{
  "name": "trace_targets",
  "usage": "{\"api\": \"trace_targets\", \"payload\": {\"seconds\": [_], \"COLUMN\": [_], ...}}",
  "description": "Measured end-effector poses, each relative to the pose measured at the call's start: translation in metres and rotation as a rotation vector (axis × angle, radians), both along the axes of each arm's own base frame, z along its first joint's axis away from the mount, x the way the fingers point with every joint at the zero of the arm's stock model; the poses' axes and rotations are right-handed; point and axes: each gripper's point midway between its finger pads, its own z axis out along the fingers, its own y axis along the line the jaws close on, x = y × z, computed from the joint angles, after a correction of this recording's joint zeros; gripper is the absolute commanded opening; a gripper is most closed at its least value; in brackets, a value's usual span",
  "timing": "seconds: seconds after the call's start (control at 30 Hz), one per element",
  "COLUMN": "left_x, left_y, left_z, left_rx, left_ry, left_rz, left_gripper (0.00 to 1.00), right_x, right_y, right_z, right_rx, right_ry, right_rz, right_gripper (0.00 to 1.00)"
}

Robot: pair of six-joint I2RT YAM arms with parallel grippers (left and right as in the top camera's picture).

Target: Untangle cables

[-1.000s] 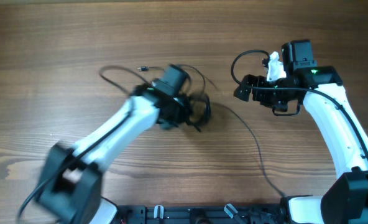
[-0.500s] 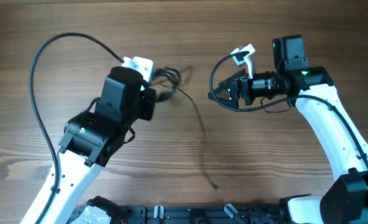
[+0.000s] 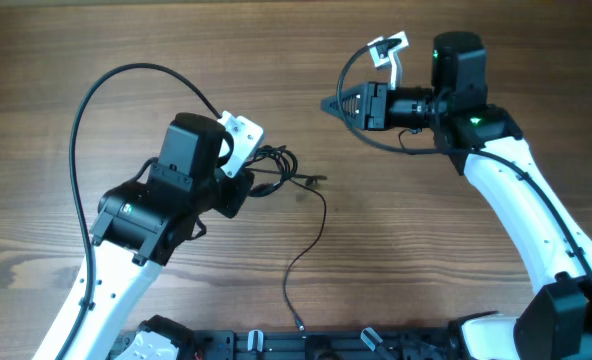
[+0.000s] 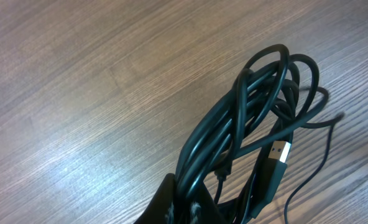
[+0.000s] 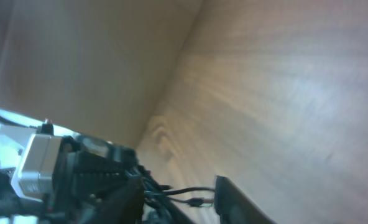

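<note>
Black cables (image 4: 246,118) bunched in left tool (image 3: 246,182), clamped tight; one strand trails across desk (image 3: 456,300). Right tool (image 3: 338,103) well apart; spread unreadable.

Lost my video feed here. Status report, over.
Left gripper shut on looped bundle of thin black cables. Right gripper apart, jaws unclear. One loose strand trails across brown wooden table. Nothing obstructing.

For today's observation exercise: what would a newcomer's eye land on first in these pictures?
A loopy knot of thin black cables near the middle of the wooden table, held in the left gripper, with one strand trailing toward the near edge. The right gripper hangs apart at upper right.
</note>
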Motion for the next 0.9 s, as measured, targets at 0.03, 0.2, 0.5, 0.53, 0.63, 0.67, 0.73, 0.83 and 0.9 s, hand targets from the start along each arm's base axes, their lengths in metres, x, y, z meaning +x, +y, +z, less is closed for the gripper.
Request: {"api": "trace_targets", "payload": {"seconds": [0.03, 0.2, 0.5, 0.53, 0.63, 0.67, 0.73, 0.83, 0.9], "left_x": [0.002, 0.004, 0.013, 0.012, 0.009, 0.008, 0.007, 0.007, 0.007], "left_y": [-0.001, -0.002, 0.019, 0.017, 0.009, 0.008, 0.006, 0.004, 0.004], "left_z": [0.002, 0.004, 0.005, 0.004, 0.004, 0.004, 0.004, 0.004, 0.004], "left_rx": [-0.006, 0.0, 0.104, 0.092, 0.057, 0.051, 0.04, 0.035, 0.034], "left_ry": [-0.01, -0.027, -0.07, -0.065, -0.05, -0.048, -0.043, -0.041, -0.04], "left_rz": [-0.003, -0.023, 0.049, 0.04, 0.01, 0.006, -0.004, -0.008, -0.008], "left_gripper": [0.04, 0.04, 0.04, 0.04, 0.04, 0.04, 0.04, 0.04, 0.04], "right_x": [-0.003, -0.028, -0.026, -0.024, -0.013, -0.011, -0.009, -0.024, -0.028], "right_y": [0.005, 0.056, 0.092, 0.098, 0.104, 0.104, 0.112, 0.133, 0.14], "right_z": [-0.001, -0.033, -0.112, -0.106, -0.09, -0.089, -0.08, -0.075, -0.069], "right_rx": [0.009, 0.002, 0.035, 0.06, 0.117, 0.126, 0.152, 0.153, 0.165], "right_ry": [0.048, 0.303, 0.687, 0.688, 0.776, 0.806, 0.848, 0.927, 0.922], "right_rz": [0.0, 0.074, 0.137, 0.142, 0.098, 0.079, 0.062, 0.079, 0.092], "right_gripper": [0.46, 0.42, 0.76, 0.84, 0.88, 0.89, 0.93, 0.73, 0.26]}}
